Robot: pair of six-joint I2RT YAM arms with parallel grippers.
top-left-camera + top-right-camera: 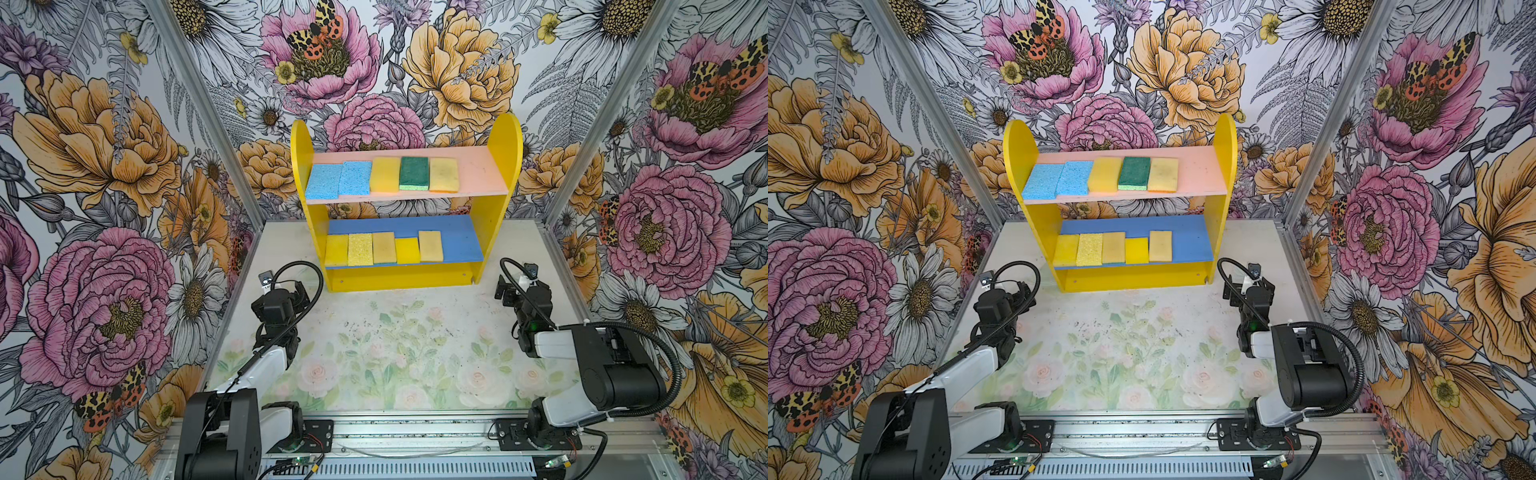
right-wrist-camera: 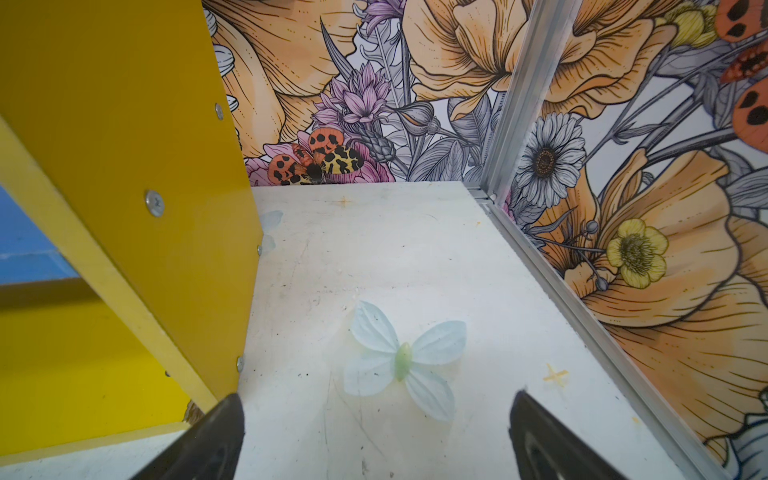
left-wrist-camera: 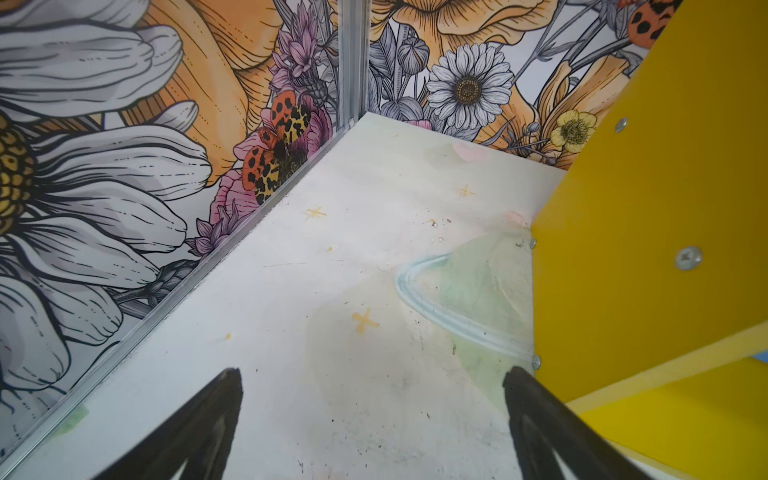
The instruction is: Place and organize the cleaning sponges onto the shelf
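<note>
Clearly, the left gripper [image 3: 374, 386] and right gripper [image 2: 378, 399] hold nothing, their fingers [image 3: 199, 428] spread wide over the table [image 3: 332, 291], one at each side of the shelf [image 1: 496, 216]. All ten sponges [image 1: 384, 174] lie flat on it, five on each level.

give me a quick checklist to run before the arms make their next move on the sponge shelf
1. pink board holds five sponges, lying flat: ok
2. blue board holds the other five, lying flat: ok
3. no stray sponges on the table: ok
4. left gripper fingers apart, nothing held: ok
5. right gripper fingers apart, nothing held: ok
</note>
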